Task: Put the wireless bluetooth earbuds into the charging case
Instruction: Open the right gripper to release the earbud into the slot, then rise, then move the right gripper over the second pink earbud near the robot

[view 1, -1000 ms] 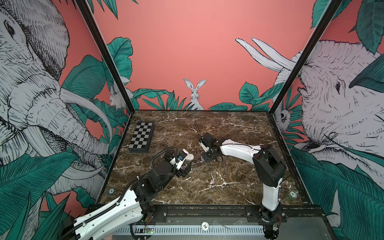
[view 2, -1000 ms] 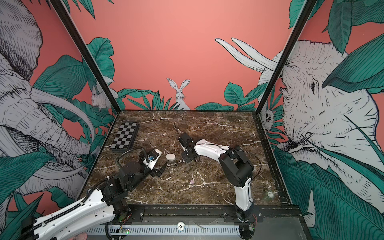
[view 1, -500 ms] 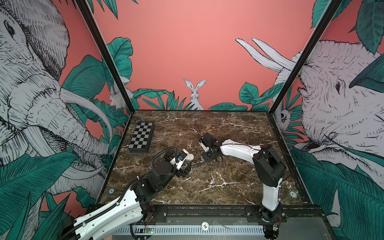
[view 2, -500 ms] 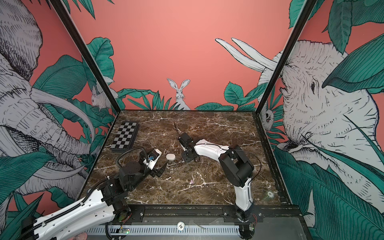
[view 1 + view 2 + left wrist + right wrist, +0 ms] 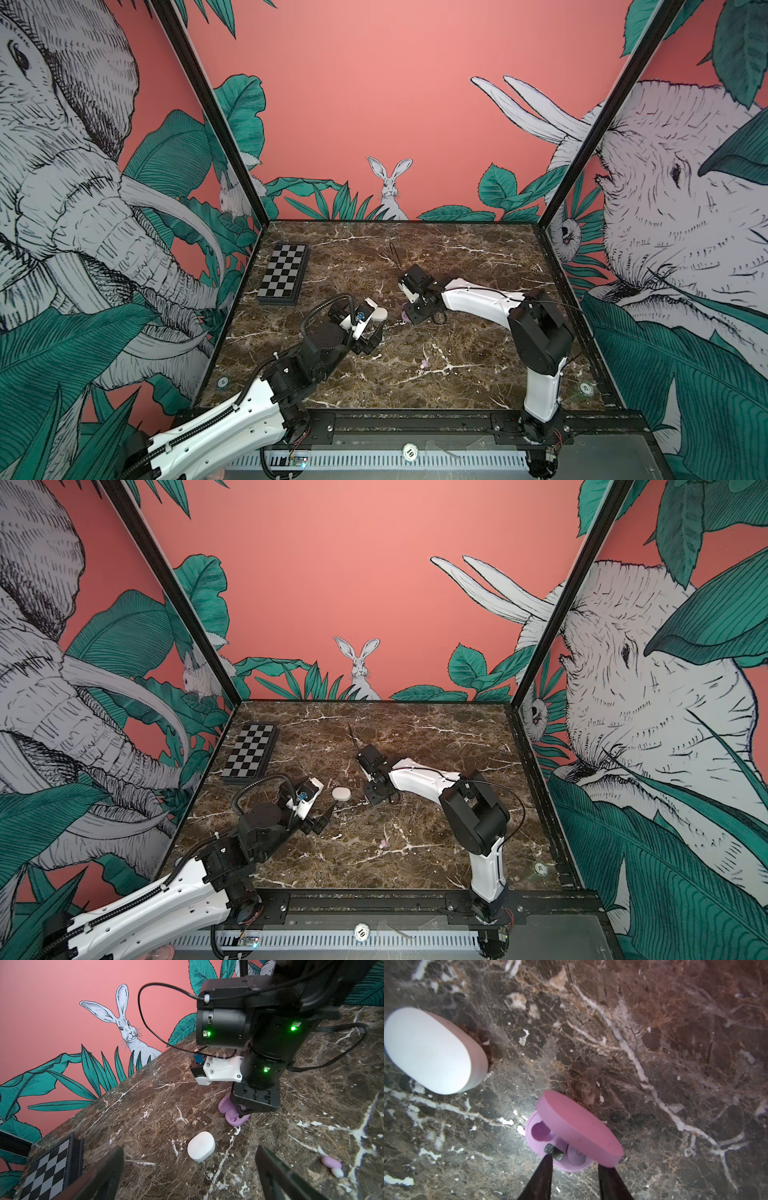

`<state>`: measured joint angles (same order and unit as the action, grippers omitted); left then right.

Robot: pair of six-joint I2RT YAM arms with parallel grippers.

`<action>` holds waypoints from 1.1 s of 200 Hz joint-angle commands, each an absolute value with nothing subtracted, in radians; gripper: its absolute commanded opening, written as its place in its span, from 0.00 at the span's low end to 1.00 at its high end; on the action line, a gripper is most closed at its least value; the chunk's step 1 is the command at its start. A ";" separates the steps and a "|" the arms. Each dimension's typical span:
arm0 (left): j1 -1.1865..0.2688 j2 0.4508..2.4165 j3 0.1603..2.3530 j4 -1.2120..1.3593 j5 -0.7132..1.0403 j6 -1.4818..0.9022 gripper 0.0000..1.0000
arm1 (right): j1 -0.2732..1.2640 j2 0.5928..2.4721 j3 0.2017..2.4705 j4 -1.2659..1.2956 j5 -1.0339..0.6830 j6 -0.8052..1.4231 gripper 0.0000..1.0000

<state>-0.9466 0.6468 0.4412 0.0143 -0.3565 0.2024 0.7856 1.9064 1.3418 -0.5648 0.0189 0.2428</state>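
Right over the lilac case (image 5: 542,1132), the right gripper (image 5: 576,1162) has its jaws partway apart with nothing pinched, I'd guess so one lilac earbud (image 5: 576,1156) can settle in its socket. Its lid (image 5: 577,1126) is tipped up for access. Another lilac bud (image 5: 331,1164) lies well away from that case. Meanwhile the left gripper (image 5: 189,1150) gapes wide, empty, past the closed white case (image 5: 201,1146) beside it.
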 commanded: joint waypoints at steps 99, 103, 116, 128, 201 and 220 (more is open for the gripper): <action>-0.948 0.627 0.432 0.048 -0.398 0.195 0.99 | 0.793 1.538 1.130 -0.501 -0.030 0.463 0.98; -0.948 0.625 0.430 0.050 -0.400 0.195 0.99 | 0.795 1.525 1.120 -0.510 -0.029 0.471 0.98; -0.948 0.623 0.430 0.052 -0.402 0.197 0.99 | 0.800 1.477 1.084 -0.541 -0.023 0.489 0.98; -0.947 0.623 0.434 0.050 -0.400 0.198 0.99 | 0.809 1.423 1.028 -0.549 -0.013 0.528 0.98; -0.947 0.641 0.456 0.029 -0.379 0.204 0.99 | 0.971 1.316 0.787 -0.499 -0.047 0.722 0.83; -0.947 0.639 0.454 0.029 -0.374 0.204 0.99 | 0.992 1.313 0.755 -0.464 -0.053 0.713 0.73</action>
